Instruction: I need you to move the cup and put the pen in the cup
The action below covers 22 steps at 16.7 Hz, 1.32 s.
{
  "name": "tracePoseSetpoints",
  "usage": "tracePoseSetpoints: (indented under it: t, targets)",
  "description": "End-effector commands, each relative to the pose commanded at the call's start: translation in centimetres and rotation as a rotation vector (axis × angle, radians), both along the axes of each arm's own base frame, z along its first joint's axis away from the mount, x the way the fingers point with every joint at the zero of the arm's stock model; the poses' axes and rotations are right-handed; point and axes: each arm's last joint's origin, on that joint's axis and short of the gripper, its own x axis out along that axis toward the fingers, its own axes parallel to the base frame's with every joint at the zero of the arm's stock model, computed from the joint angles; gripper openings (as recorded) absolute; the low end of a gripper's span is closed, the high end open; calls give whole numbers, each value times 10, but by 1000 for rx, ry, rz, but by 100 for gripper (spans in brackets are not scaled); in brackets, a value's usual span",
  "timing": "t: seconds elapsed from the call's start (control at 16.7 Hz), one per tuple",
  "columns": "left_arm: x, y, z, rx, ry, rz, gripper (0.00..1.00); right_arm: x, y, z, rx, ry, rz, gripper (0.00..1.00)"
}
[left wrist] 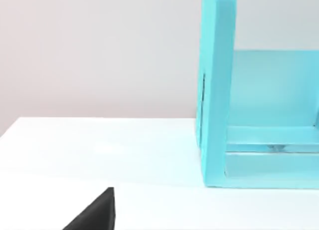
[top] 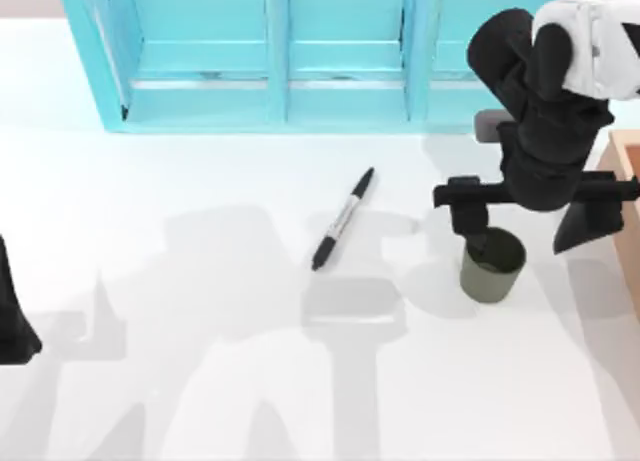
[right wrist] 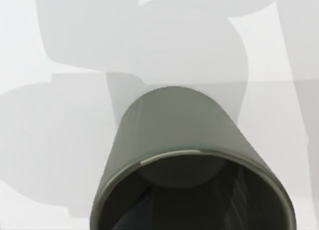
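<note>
The white tabletop carries a turquoise cabinet at the back. The right tool reaches down onto the cup, one finger inside its rim, probably to shift it; whether it grips, I cannot tell. The pen lies free, well left of the cup. The left tool rests parked at the left edge.

Top view looks straight down on the white table. Left wrist view sits low, facing the blue cabinet. Right wrist view hangs close above the cup, shared with top.
</note>
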Motion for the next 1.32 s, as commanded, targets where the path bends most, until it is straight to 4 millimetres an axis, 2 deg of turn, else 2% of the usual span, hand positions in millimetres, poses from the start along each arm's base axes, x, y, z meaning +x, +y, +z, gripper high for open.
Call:
tracePoseSetpoints:
  t: [0.54,0.66,0.78,0.96,1.14,1.32]
  targets:
    - [0,0,0,0,0,0,100,0,-1,1,-1,0,-2,100]
    - [0,0,0,0,0,0,100,3,1,8,-1,2,-2,100]
    - [0,0,0,0,0,0,100,7,3,26,-1,5,-2,100]
    - [0,0,0,0,0,0,100,12,6,71,1,2,-1,100]
    - [0,0,0,0,0,0,100,8,4,118,-2,5,-2,100]
    - [0,0,0,0,0,0,100,2,0,145,-1,1,-2,100]
